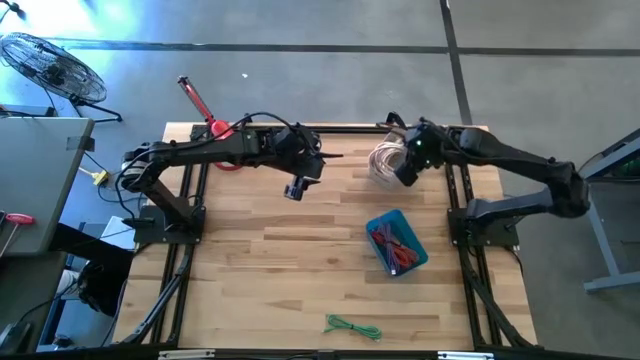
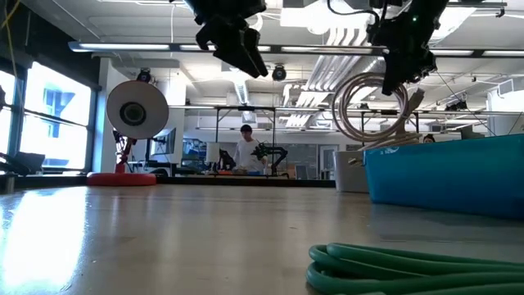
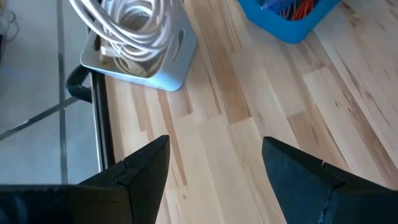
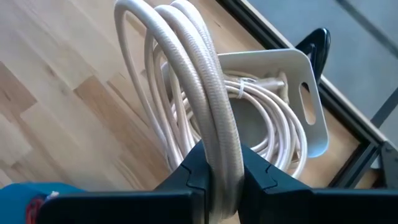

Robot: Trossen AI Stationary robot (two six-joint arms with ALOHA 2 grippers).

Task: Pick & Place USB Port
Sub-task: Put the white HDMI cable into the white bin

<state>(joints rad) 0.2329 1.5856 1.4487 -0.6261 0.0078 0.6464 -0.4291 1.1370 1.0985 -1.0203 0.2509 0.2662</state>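
A coil of white braided USB cable (image 4: 186, 74) hangs over the far right of the table, and my right gripper (image 4: 222, 180) is shut on it. In the low view the coil (image 2: 372, 111) dangles below that gripper (image 2: 401, 70). Under it stands a pale grey bin (image 4: 305, 99) with more white cable lying inside. My left gripper (image 1: 297, 188) hovers open above the table's middle, apart from the coil, with nothing between its fingers (image 3: 143, 174). My right gripper pinches the gathered strands at the coil's top (image 4: 219, 146) between its two fingers. The fingers slant down from above. The coil hangs in loops below them, clear of the table, above the grey bin.
A blue bin (image 1: 412, 262) holding red and orange cables sits right of centre. A green cable bundle (image 1: 352, 327) lies near the front edge. A red desk lamp is at the far left corner. Bare wood lies between the two arms.
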